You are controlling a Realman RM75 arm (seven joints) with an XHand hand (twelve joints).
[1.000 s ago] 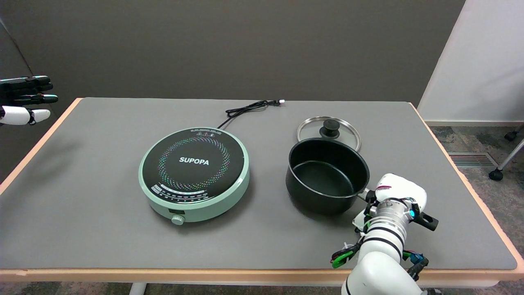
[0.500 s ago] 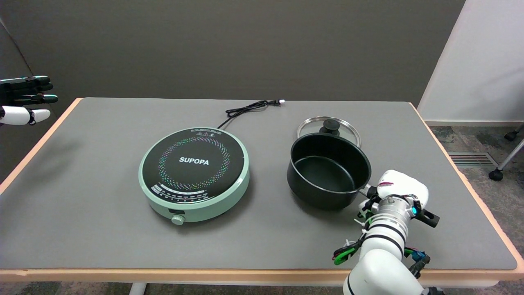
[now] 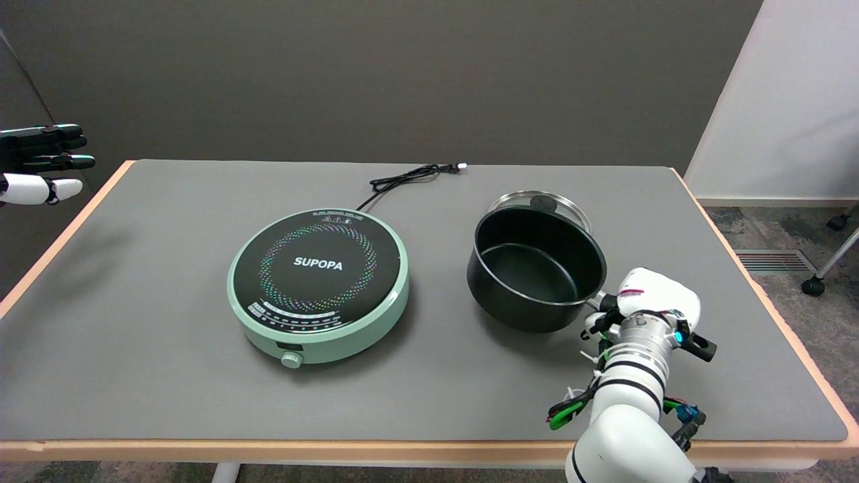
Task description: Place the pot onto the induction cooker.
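Right hand grips the pot by its handle, pot lifted

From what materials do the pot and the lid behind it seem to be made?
Pot: probably metal with a dark non-stick coating; matte black inside and out, with a thin bright rim edge.
Lid: seemingly clear glass in a polished metal ring, since the table shows through; its black knob looks plastic.

White "SUPOPA" brand on the induction cooker black top, smaller markings unreadable
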